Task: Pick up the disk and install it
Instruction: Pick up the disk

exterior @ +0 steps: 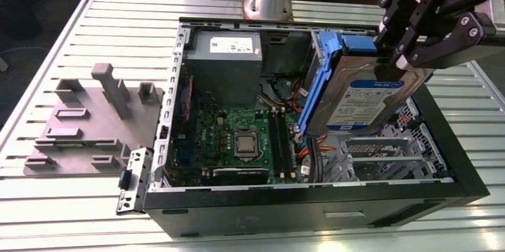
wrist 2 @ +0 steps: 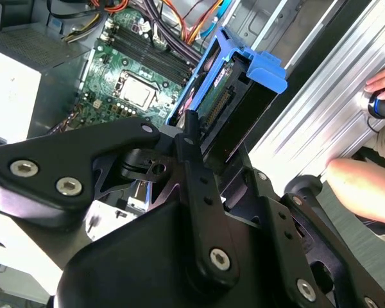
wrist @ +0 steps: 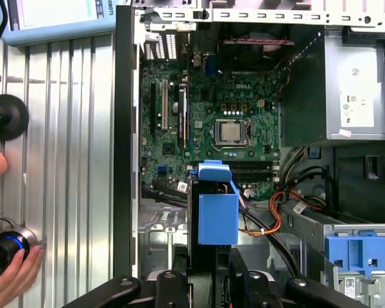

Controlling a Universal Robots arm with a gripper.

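One black PC case (exterior: 316, 196) is laid open, with one green motherboard (exterior: 236, 139) flat inside. One disk (exterior: 367, 101), a silver slab with blue plastic rails, is held tilted over the case on the exterior view's right, clamped at its upper end by the black gripper (exterior: 398, 65). One boxy grey power supply (exterior: 225, 63) is seen farther back.

Bright, even, diffuse light, soft glare on table (exterior: 79, 33) slats, case (exterior: 316, 210) interior in shadow, hand (wrist 2: 362, 189) washed pale in second wrist view, shadows faint elsewhere

Top of disk (exterior: 359, 103) behind tool (exterior: 398, 66)
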